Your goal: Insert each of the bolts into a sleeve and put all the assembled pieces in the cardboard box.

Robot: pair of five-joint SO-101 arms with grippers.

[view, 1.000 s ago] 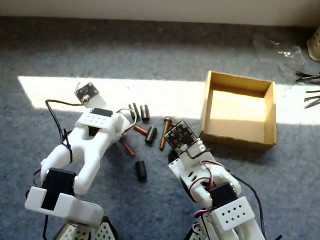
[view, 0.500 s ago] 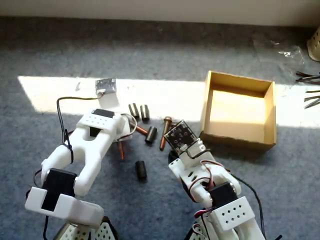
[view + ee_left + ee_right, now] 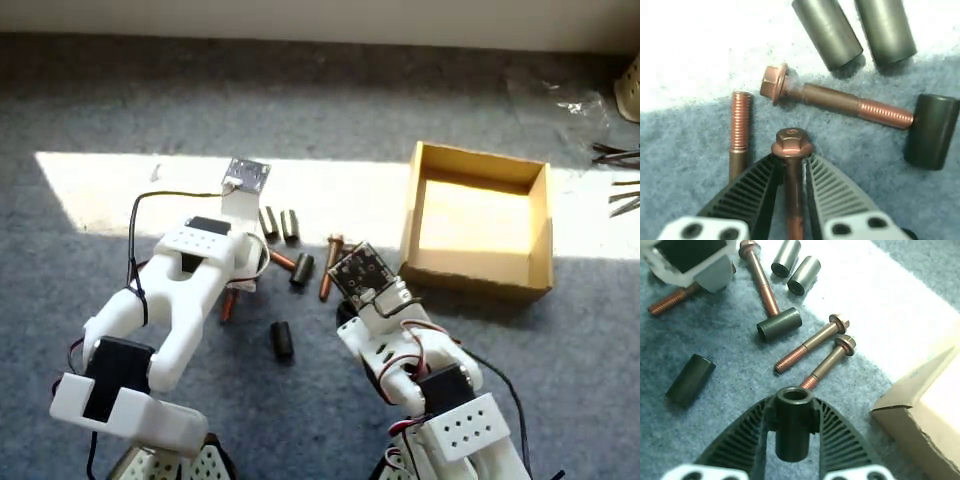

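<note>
five copper-coloured hex-head bolts and five dark cylindrical metal sleeves are counted on the grey carpet. the tan cardboard box is seen open-topped, its bare floor sunlit. the left gripper jaws are pinched on one bolt just under its head. a second bolt lies just beside it, and a third bolt touches a lone sleeve. the right gripper jaws are clamped around one sleeve. two bolts lie paired near the box. two sleeves lie side by side, with a fifth sleeve set apart.
</note>
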